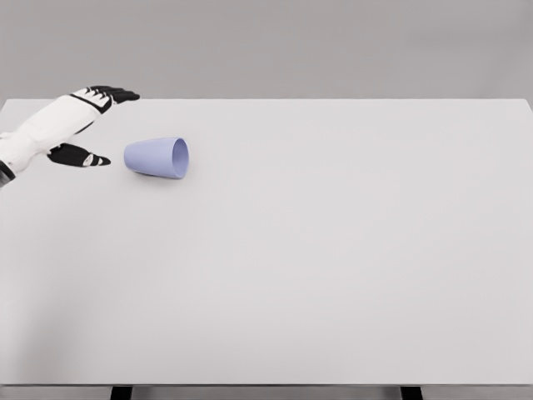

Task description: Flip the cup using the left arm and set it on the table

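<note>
A pale blue cup (156, 157) lies on its side on the white surface (316, 275), in the far left part, its open mouth turned to the right and its closed base toward the left. The left hand (83, 125) hovers just beside the base, not touching it, with the fingers (121, 94) stretched out above and the thumb (86, 157) held apart below, spread wide and holding nothing. The white forearm enters from the left edge.
</note>
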